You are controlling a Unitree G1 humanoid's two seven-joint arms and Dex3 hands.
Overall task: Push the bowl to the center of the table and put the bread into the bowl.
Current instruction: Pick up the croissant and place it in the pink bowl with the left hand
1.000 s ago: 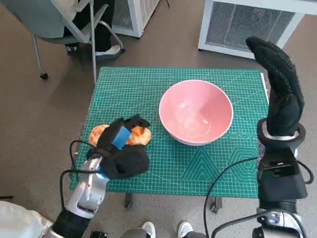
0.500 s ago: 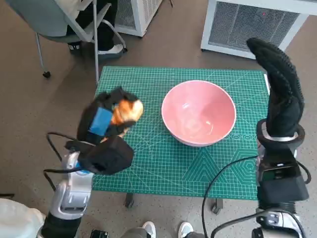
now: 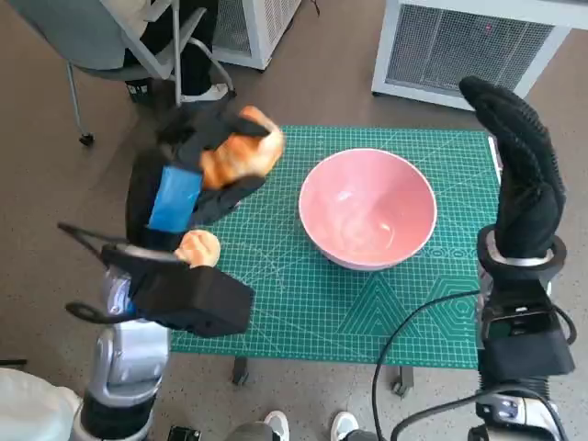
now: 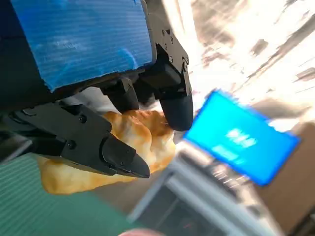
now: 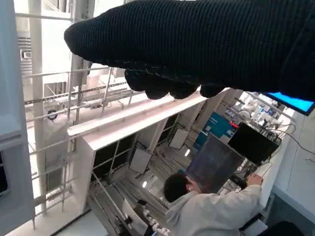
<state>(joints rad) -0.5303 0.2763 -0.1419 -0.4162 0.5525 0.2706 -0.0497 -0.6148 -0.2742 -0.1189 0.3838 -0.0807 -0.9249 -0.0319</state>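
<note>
The pink bowl (image 3: 367,208) stands empty on the green mat (image 3: 367,312), right of the middle. My left hand (image 3: 188,179) is raised above the mat's left part and grips a golden piece of bread (image 3: 243,149) just left of the bowl's rim. In the left wrist view the black fingers (image 4: 118,152) close around the bread (image 4: 133,142). A second piece of bread (image 3: 197,248) lies on the mat below that hand, partly hidden by my forearm. My right hand (image 3: 520,175) stands upright past the mat's right edge, fingers straight, holding nothing; its glove (image 5: 197,44) is in the right wrist view.
A grey chair (image 3: 138,46) with a person's dark legs (image 3: 197,64) stands beyond the far left corner. White grilled units (image 3: 478,41) stand behind the table. Black cables (image 3: 413,340) hang at the front edge. A person in white (image 5: 211,209) shows in the right wrist view.
My left hand has lifted one piece of bread off the mat, rising and moving toward the bowl. A second piece stays on the mat. The right hand has not moved.
</note>
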